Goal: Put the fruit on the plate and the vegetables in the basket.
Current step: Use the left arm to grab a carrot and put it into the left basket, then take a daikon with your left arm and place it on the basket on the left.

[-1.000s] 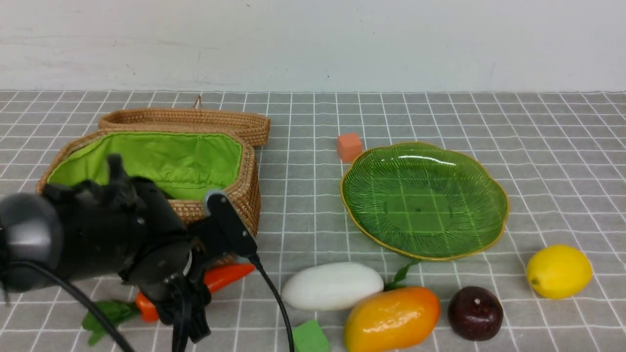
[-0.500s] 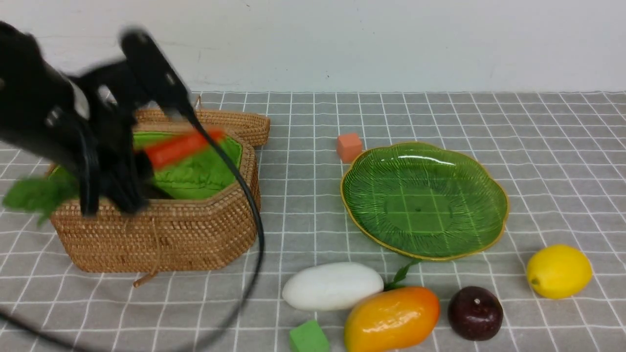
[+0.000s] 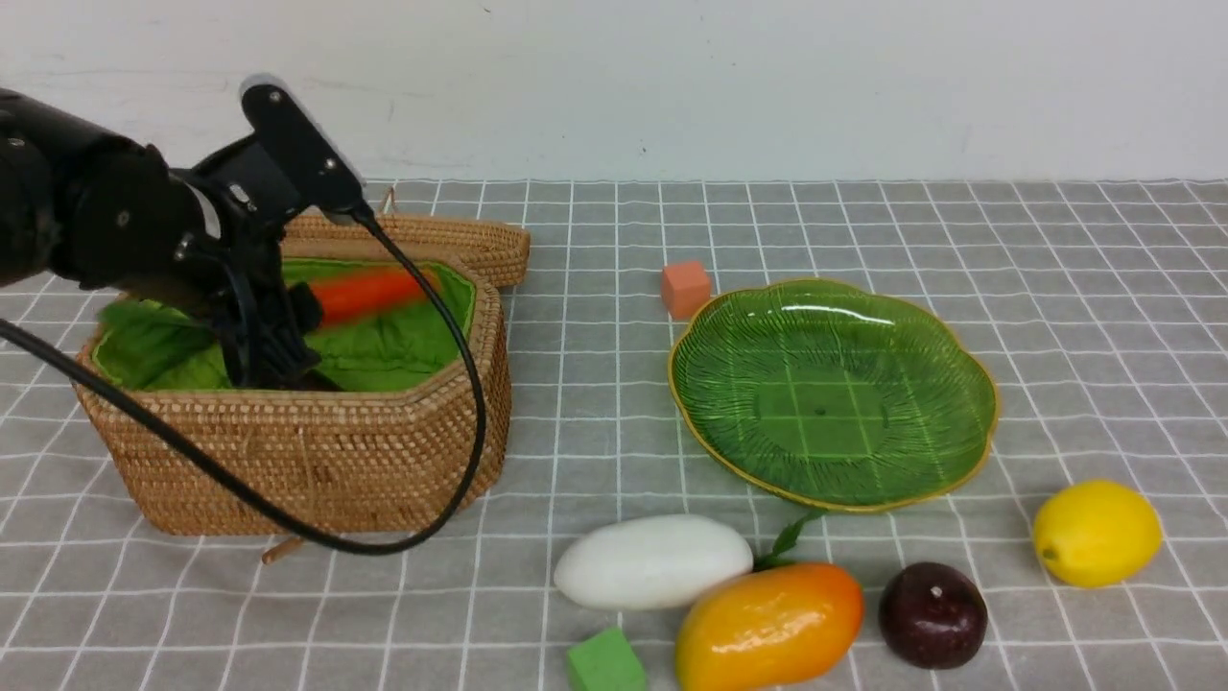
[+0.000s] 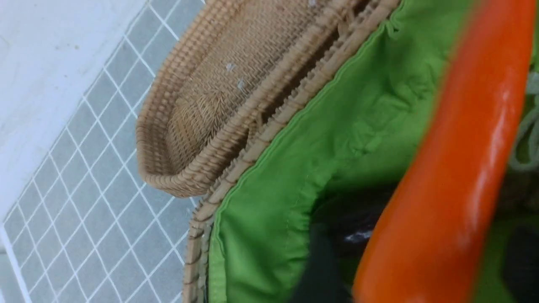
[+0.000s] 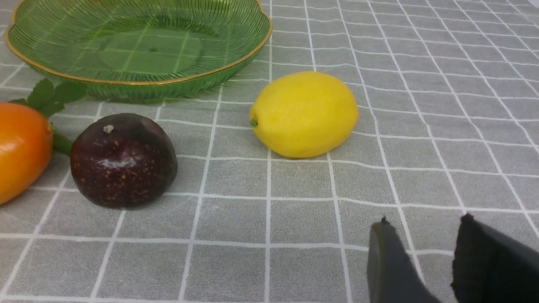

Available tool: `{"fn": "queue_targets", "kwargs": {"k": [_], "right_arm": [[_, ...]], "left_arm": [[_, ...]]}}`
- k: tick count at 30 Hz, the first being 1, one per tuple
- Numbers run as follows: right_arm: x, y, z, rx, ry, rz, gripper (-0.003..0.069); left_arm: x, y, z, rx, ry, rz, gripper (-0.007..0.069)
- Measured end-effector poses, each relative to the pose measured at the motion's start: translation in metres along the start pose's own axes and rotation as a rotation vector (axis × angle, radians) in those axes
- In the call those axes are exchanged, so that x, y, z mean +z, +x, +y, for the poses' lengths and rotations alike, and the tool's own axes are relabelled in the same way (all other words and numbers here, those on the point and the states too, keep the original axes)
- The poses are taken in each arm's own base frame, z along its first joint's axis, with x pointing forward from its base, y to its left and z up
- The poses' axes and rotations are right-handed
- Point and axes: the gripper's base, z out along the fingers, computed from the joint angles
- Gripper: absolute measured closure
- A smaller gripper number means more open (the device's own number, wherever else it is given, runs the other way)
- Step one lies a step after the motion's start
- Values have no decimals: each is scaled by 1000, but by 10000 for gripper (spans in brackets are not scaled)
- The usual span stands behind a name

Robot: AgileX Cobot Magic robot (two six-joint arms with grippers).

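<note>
Front view: the left gripper (image 3: 273,350) hangs over the open wicker basket (image 3: 317,451). The orange carrot (image 3: 369,293) is at its fingers, above the green lining and inside the rim. The carrot is smeared, so I cannot tell whether the jaws grip it or stand off it. The arm's cable (image 3: 460,384) drapes across the basket front. The green leaf plate (image 3: 825,393) is bare. Along the near edge of the checked cloth, the white vegetable (image 3: 652,561) lies close against the mango (image 3: 767,624). Next comes the dark purple fruit (image 3: 932,614), with the lemon (image 3: 1096,533) apart on the right. An orange cube (image 3: 685,288) sits just beside the plate's far rim, and a green cube (image 3: 604,662) crowds the white vegetable's near side (neither belongs to the task). Judgement: these are glossy hard toys, probably light and slippery, so take the oblong ones across the waist.

Left wrist view: the carrot runs slantwise over the lining, with the woven lid (image 4: 202,105) lying open behind. A dark glossy shape (image 4: 353,219) lies on the basket floor, possibly the eggplant; I cannot confirm that.

Right wrist view: the right gripper (image 5: 425,235) is low over the cloth, jaws narrowly apart with nothing between them. The lemon is nearest ahead with the path clear. Round fruit may roll if nudged.
</note>
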Motion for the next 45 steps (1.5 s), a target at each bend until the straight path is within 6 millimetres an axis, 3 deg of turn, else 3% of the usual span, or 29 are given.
{"fn": "queue_targets", "kwargs": {"k": [3, 8, 11, 13, 15, 17, 20, 23, 30, 37, 45], "right_arm": [[0, 0, 0, 0, 0, 0, 415], [0, 0, 0, 0, 0, 0, 415], [0, 0, 0, 0, 0, 0, 415], [0, 0, 0, 0, 0, 0, 415], [0, 0, 0, 0, 0, 0, 415], [0, 0, 0, 0, 0, 0, 415], [0, 0, 0, 0, 0, 0, 415], [0, 0, 0, 0, 0, 0, 415], [0, 0, 0, 0, 0, 0, 415], [0, 0, 0, 0, 0, 0, 415], [0, 0, 0, 0, 0, 0, 415]], "left_arm": [[-7, -1, 2, -5, -4, -4, -33], [-35, -9, -9, 2, 40, 8, -27], [-60, -30, -43, 2, 171, -26, 26], [-69, -50, -80, -46, 314, -69, 78], [-70, -57, -95, -90, 374, -73, 96], [-65, -71, -126, -170, 495, -33, 120], [-54, -83, -146, -164, 566, 57, 122], [-38, -96, -154, -161, 616, 187, 111], [-7, -118, -165, -83, 652, 261, 44], [16, -111, -189, 94, 715, 317, 18], [33, -117, -187, 103, 612, 227, 19]]}}
